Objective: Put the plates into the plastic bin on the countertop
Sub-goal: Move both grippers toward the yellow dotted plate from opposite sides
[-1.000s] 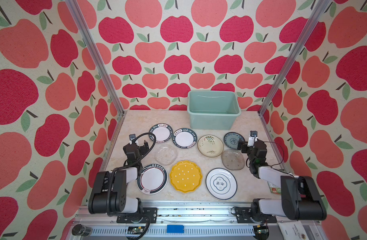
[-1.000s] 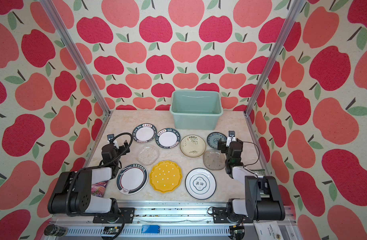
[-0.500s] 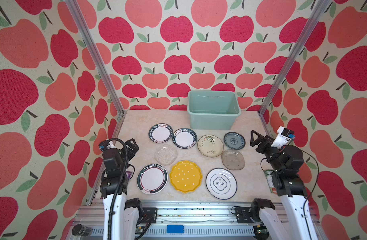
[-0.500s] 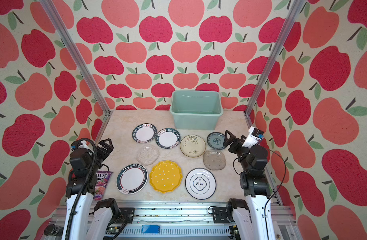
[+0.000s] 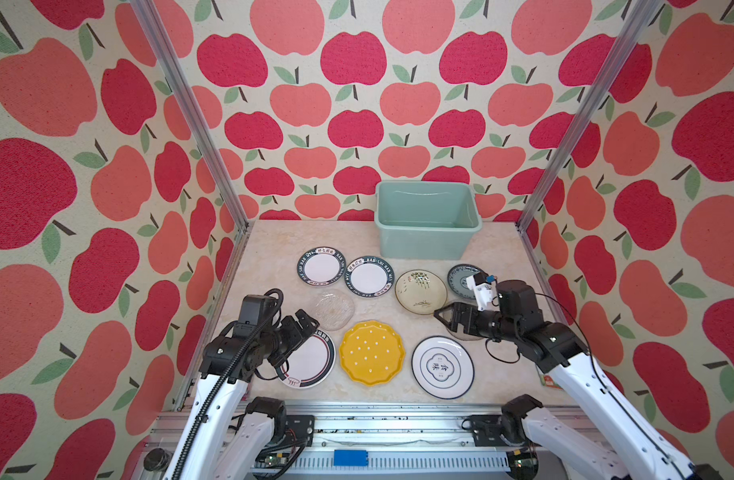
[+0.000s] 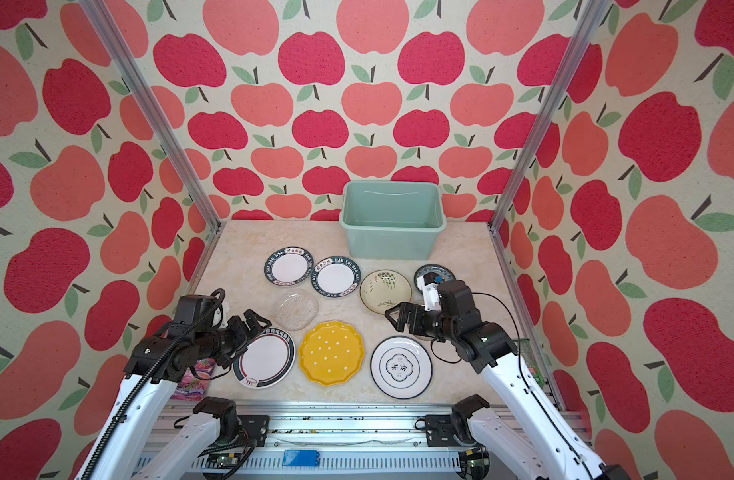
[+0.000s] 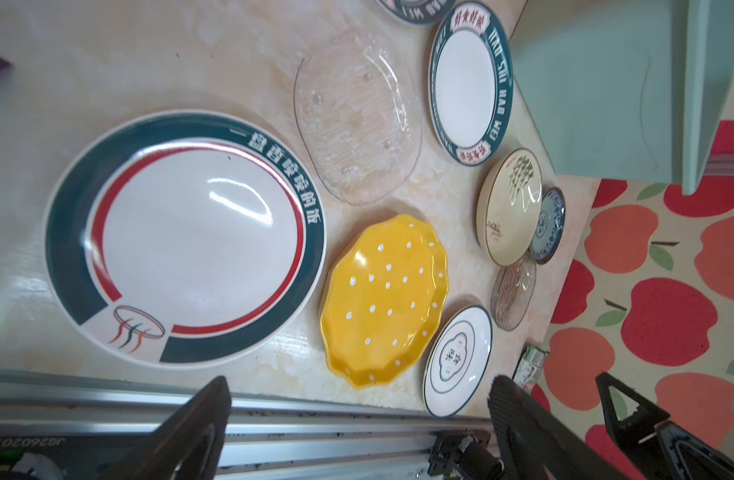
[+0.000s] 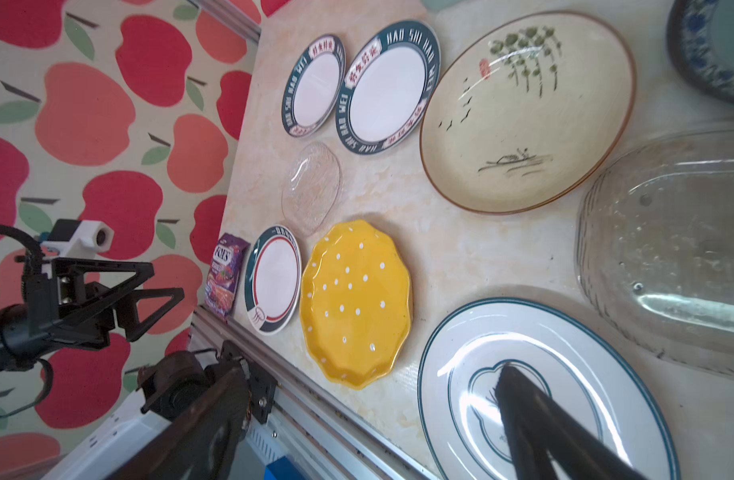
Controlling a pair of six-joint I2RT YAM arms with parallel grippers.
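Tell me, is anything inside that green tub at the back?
Nothing shows inside the plastic bin: only its bare green inner walls. Its near wall hides the front of its floor.

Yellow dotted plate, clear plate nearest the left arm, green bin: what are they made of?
Yellow plate: probably glazed ceramic, opaque and glossy. Clear plate: glass or clear plastic; the countertop shows through its ribs. Green bin: moulded plastic, satin, with a rolled rim.
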